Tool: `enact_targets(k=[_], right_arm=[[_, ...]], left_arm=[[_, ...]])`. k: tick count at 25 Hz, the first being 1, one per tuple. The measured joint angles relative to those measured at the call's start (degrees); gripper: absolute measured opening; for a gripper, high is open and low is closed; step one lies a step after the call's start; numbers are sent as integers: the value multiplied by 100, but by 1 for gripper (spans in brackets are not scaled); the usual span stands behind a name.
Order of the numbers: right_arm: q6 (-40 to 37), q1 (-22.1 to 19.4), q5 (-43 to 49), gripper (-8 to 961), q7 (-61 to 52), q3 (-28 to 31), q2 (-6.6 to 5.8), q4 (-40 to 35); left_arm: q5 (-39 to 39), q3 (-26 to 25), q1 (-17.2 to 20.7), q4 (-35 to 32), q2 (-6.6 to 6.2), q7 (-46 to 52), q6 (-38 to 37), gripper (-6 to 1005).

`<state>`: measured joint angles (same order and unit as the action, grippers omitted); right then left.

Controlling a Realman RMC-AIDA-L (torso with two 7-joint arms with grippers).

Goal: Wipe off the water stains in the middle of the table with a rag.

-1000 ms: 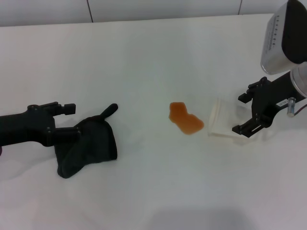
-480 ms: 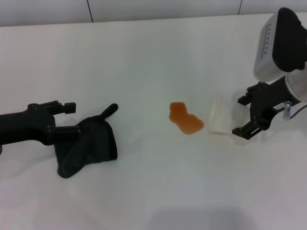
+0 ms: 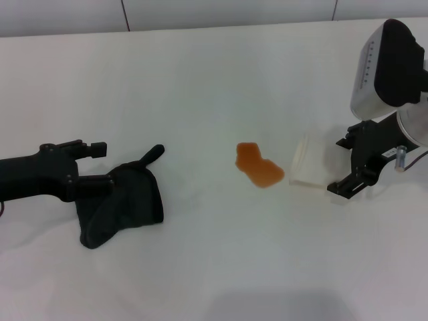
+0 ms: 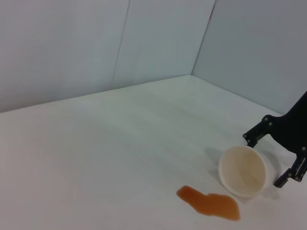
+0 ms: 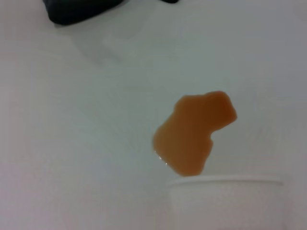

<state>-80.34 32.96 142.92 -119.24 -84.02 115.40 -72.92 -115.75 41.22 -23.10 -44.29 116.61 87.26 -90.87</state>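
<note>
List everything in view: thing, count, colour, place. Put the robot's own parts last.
water stains: one puddle, orange-brown, middle of the table, beside the cup's mouth.
rag: one, black, crumpled on the robot's left side, below the left gripper's fingertips.
cup: one, pale translucent, lying on its side between the puddle and the right gripper, mouth towards the puddle.
table: one, white, under everything.
wall panels: pale grey, behind the table.
left gripper: black, open, one finger above the rag.
right gripper: black, open, just beside the cup, not gripping it.
</note>
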Motion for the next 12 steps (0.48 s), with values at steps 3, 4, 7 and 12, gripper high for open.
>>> enact_targets(k=[3, 4, 7, 12], right_arm=[[40, 0, 0, 857, -35, 0, 0, 3], [51, 0, 0, 857, -46, 0, 0, 5], [77, 0, 0, 857, -58, -7, 0, 10], [132, 0, 21, 856, -73, -105, 0, 10]], left_arm=[[0, 0, -4, 0, 2, 1, 0, 888], [0, 0, -7, 0, 2, 2, 0, 888], [0, 0, -11, 0, 3, 2, 0, 887], [0, 0, -11, 0, 3, 2, 0, 887]])
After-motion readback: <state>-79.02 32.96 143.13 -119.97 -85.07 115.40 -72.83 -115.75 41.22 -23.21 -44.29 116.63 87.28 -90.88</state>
